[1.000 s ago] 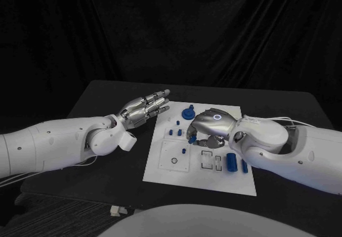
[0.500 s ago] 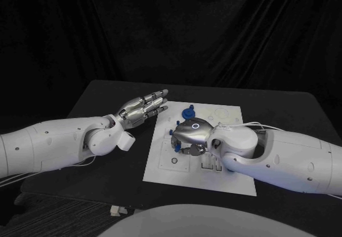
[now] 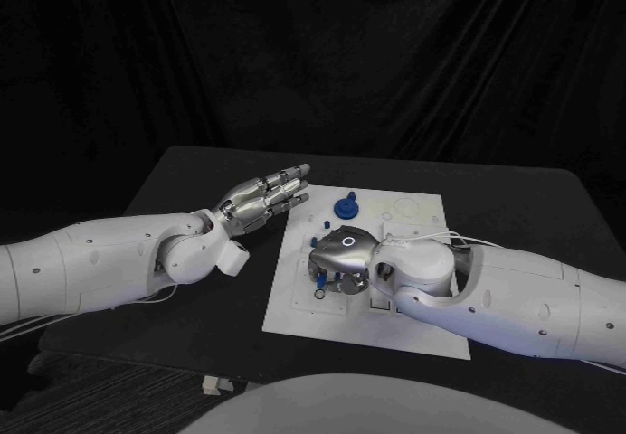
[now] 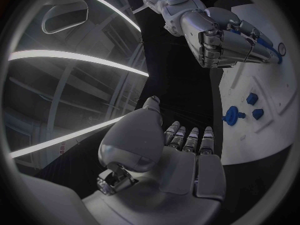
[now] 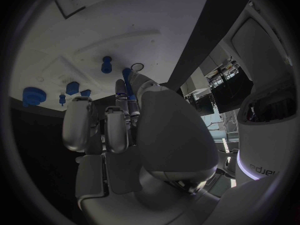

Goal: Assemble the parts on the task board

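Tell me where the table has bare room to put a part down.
Bare table lies right of the board, beyond the right hand, and along the far edge. The board's middle is crowded by that hand and blue parts; the left hand borders its left edge.

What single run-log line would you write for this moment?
left hand: open, beside task board | right hand: over board, pinching blue part | phase: placing, judged

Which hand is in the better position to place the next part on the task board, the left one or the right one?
The right hand, probably. It is over the task board and holds a blue part in its fingers, close to the board. The left hand is open beside the board's far left corner, holding nothing.
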Tool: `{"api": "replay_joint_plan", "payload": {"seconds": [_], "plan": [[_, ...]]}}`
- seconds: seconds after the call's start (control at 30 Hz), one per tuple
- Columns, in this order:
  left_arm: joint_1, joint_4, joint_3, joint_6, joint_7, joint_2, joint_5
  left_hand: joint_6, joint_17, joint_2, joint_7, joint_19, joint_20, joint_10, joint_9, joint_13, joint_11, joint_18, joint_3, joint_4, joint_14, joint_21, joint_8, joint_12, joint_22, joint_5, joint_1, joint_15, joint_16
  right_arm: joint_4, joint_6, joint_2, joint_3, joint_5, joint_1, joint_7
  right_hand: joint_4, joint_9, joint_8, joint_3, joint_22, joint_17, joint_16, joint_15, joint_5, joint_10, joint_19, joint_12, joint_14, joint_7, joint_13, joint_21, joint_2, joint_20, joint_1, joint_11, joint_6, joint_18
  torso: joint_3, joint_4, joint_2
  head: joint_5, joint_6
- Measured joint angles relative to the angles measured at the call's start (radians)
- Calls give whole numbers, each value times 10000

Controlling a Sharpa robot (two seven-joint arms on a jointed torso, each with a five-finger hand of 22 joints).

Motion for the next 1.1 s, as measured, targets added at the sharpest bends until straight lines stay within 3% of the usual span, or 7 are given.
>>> {"api": "replay_joint_plan", "payload": {"seconds": [0.2,1.1], "plan": [[-5,-20,0,2,0,-3,0,0,0,0,0,0,0,0,0,0,0,0,0,0,0,0,0,0,0,0,0,0,0,-4,5,16,23,-9,-57,5,1,145,-26,1,0,0,0,0,21,0,0,0,0,14,0,-38,0,0,0,0,-16,0,0,-3,-5,-18,0],[-44,-315,0,75,-225,205,0,-38,6,0,-37,0,-1,-1,-1,-2,-1,-1,0,0,0,0,-1,-1,1,52,0,0,0,460,-7,-272,-6,-25,-184,-6,-70,158,-35,64,6,-24,0,0,95,54,0,-1,-1,13,6,-42,0,0,0,54,-52,0,0,-13,-9,-2,0]]}}
